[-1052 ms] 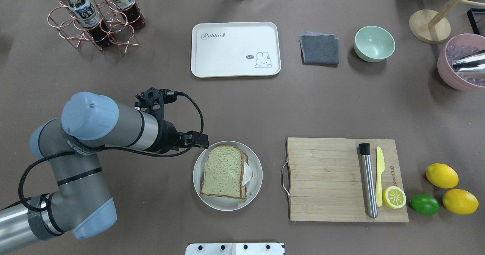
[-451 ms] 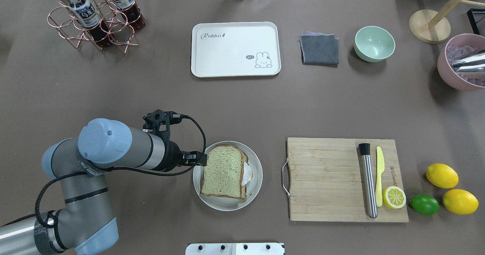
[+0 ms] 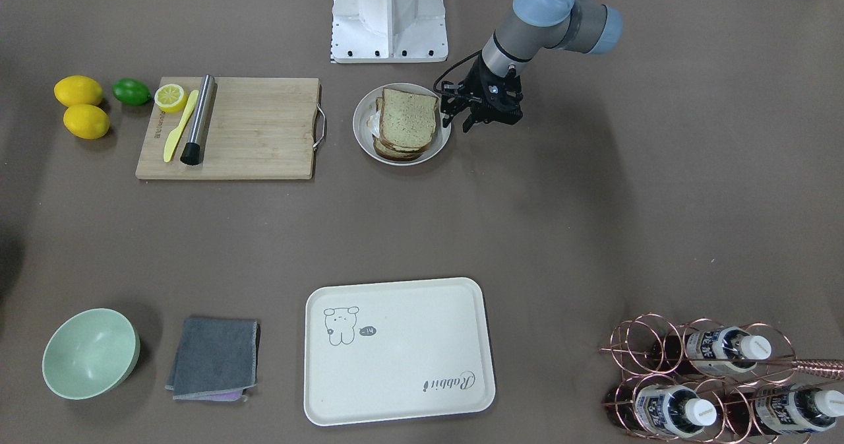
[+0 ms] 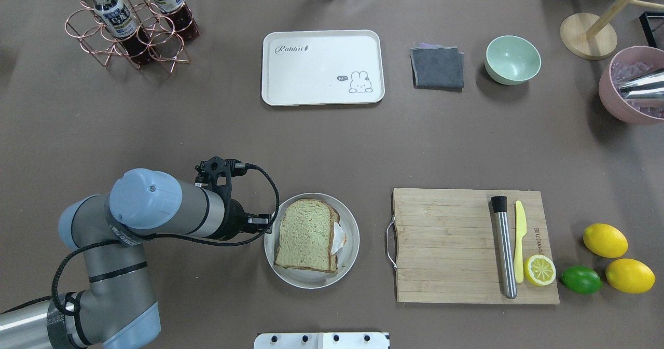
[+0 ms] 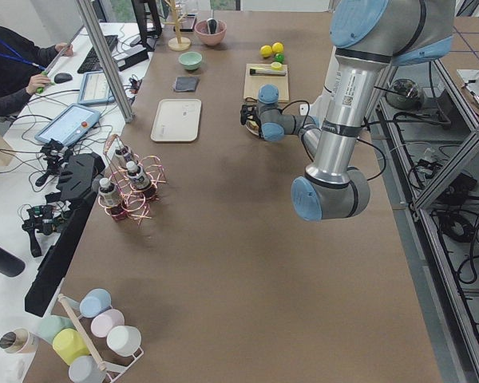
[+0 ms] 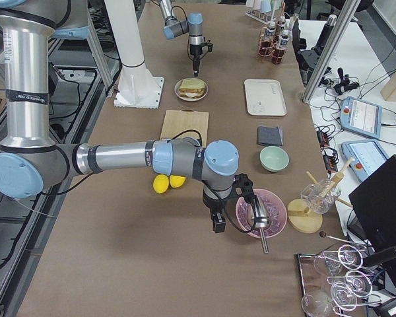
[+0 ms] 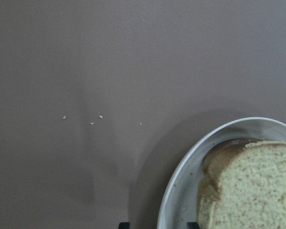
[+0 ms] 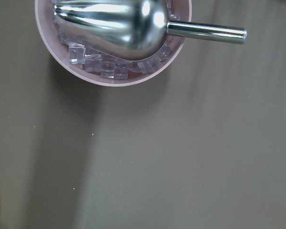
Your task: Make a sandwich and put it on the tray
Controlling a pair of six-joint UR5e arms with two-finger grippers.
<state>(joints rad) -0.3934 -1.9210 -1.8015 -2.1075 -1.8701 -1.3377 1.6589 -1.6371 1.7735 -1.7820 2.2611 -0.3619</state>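
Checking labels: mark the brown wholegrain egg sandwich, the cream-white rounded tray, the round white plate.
sandwich (image 4: 305,232), overhead view, middle of top slice
tray (image 4: 311,74), overhead view, bare floor
plate (image 4: 311,279), overhead view, bare near rim

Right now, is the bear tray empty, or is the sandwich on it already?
Empty. The tray shows only its bear drawing and writing. The sandwich sits on the round plate, not on the tray.

Tray (image 4: 311,74): matt cream plastic. Board (image 4: 446,245): wood w/ grain. Scoop (image 8: 109,21): polished metal. Cloth (image 4: 437,68): grey fabric. Sandwich bread (image 4: 303,232): rough, porous.
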